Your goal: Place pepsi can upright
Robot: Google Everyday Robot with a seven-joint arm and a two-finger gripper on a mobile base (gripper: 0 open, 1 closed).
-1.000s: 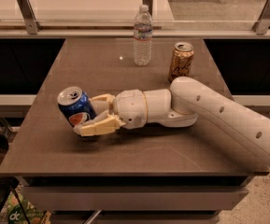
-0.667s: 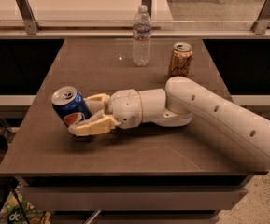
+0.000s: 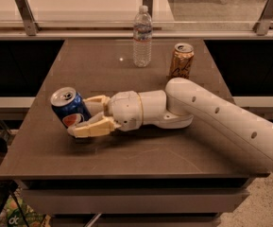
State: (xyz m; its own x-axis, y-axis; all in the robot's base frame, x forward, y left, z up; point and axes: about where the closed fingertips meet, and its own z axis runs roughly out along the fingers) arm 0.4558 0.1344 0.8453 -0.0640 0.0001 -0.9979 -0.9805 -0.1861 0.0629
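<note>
The pepsi can is blue with the globe logo and a silver top. It is at the left side of the brown table and leans to the left, with its top facing up and left. My gripper reaches in from the right, low over the table. Its cream fingers lie along the near and far sides of the can and are opening. The white arm runs off to the lower right.
A clear plastic water bottle stands upright at the back middle of the table. A gold can stands to its right, just behind my arm. A railing with metal posts runs behind the table.
My gripper has carried the pepsi can a little to the left. The can still leans the same way. The bottle and the gold can have not moved.
</note>
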